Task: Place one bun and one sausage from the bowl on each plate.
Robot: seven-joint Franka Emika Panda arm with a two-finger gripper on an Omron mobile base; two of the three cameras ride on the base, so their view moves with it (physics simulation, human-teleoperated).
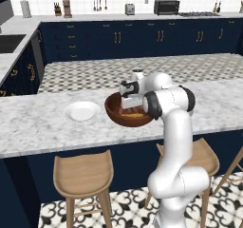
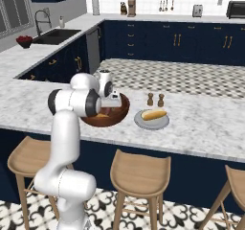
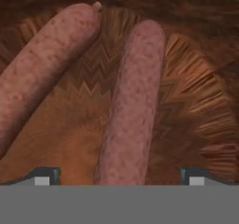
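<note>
The reddish-brown wooden bowl [image 1: 129, 120] [image 2: 103, 121] stands on the marble counter, and my gripper [image 1: 127, 104] [image 2: 111, 104] reaches down into it. In the hand view two sausages lie on the bowl's floor [image 3: 70, 139]: one [image 3: 133, 101] runs straight up between my open gripper's [image 3: 120, 175] fingertips [image 3: 46, 174], the other [image 3: 44, 64] lies slanted to its left. Neither fingertip touches a sausage. A white plate [image 1: 81, 111] left of the bowl is bare. To the bowl's right, a grey plate [image 2: 143, 123] carries a bun [image 2: 154, 114].
Two small shakers [image 2: 155, 99] stand behind the grey plate. Wooden stools [image 1: 83, 175] [image 2: 141, 171] sit under the counter's front edge. A sink [image 2: 55, 36] and appliances line the far counters.
</note>
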